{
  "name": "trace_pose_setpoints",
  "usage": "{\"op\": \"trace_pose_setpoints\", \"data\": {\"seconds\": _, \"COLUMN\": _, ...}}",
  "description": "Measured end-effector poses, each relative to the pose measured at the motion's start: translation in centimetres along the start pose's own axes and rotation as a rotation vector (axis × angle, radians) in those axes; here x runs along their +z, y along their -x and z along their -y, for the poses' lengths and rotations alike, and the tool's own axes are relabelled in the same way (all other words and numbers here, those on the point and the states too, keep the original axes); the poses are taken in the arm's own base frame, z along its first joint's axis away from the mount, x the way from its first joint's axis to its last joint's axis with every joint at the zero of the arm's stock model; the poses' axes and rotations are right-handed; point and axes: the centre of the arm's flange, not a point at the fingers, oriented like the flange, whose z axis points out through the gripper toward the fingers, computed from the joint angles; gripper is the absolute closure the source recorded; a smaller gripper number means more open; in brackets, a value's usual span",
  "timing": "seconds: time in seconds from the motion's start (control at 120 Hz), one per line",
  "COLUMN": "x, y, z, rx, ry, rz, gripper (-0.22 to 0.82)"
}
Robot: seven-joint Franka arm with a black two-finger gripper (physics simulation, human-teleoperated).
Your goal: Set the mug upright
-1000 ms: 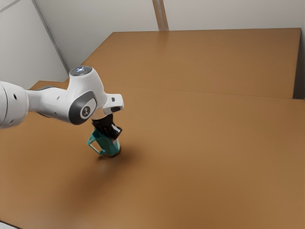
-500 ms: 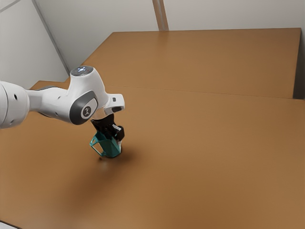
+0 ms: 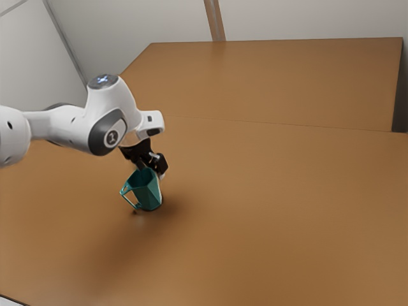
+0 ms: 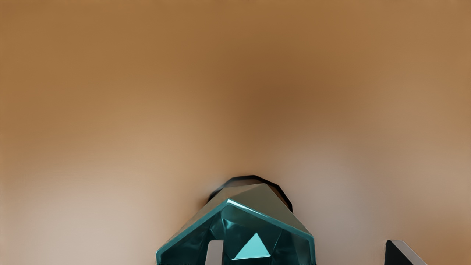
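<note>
In the exterior view my gripper (image 3: 153, 170) hangs just above the rim of the teal mug (image 3: 146, 192). The mug stands on its base on the table, mouth up, its handle toward the exterior view's left. In the wrist view the gripper (image 4: 303, 254) is open, its fingers wide apart. One finger shows over the mouth of the mug (image 4: 235, 217), the other outside it above the table. Part of the mug is cut off by the wrist view's edge.
The brown wooden table (image 3: 274, 210) spreads around the mug, with a seam across it farther back. Pale walls (image 3: 306, 19) rise behind it.
My hand has risen from the mug, uncovering its rim in the exterior view. Earlier the mug shifted slightly toward the exterior view's right and came more upright; it stayed on the table as the hand rose.
</note>
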Motion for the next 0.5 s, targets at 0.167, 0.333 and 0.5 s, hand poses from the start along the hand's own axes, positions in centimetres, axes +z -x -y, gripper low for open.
{"op": "trace_pose_setpoints", "data": {"seconds": 0.167, "x": -7.8, "y": -4.7, "z": 1.1, "rx": -0.009, "ry": -0.021, "rz": -0.096, "gripper": 0.13}}
{"op": "trace_pose_setpoints", "data": {"seconds": 0.333, "x": -14.4, "y": -9.1, "z": 2.3, "rx": -0.046, "ry": 0.002, "rz": -0.091, "gripper": 0.06}}
{"op": "trace_pose_setpoints", "data": {"seconds": 0.5, "x": -16.3, "y": -8.5, "z": 6.3, "rx": -0.139, "ry": 0.057, "rz": 0.012, "gripper": 0.03}}
